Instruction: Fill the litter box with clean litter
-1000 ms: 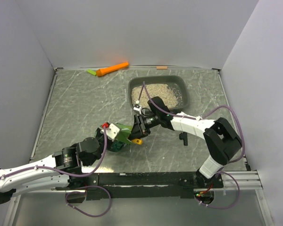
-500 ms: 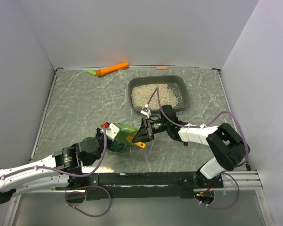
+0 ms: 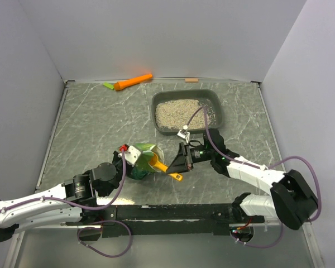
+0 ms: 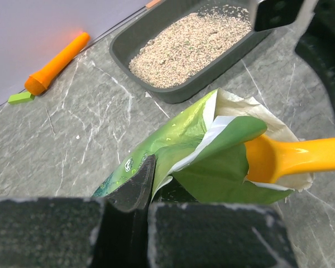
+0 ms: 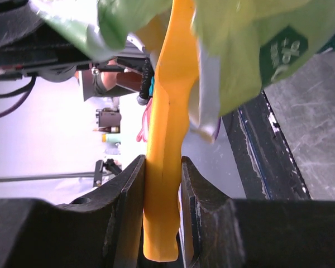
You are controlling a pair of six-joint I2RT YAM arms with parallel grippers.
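The litter box [image 4: 206,71] sits at about 1 o'clock from the middle of the counter [image 3: 89,128]. It already holds a loose layer of clean litter [image 3: 181,113] over most of its floor, with some dark plastic bare along the right side. So the filling looks partly done, though how much more is wanted cannot be judged from here.

At about 7 o'clock the left end effector [image 4: 153,187] is clenched on the edge of the green bag [image 4: 173,145], propping its mouth open toward 3 o'clock. The right end effector [image 5: 163,184] grips the handle of the yellow-orange scoop [image 4: 290,159], whose bowl is tucked inside the bag's mouth. Whether the bowl carries litter is hidden by the folded foil.

What seems left is to lift a scoopful out and carry it toward 1 o'clock to tip into the box.
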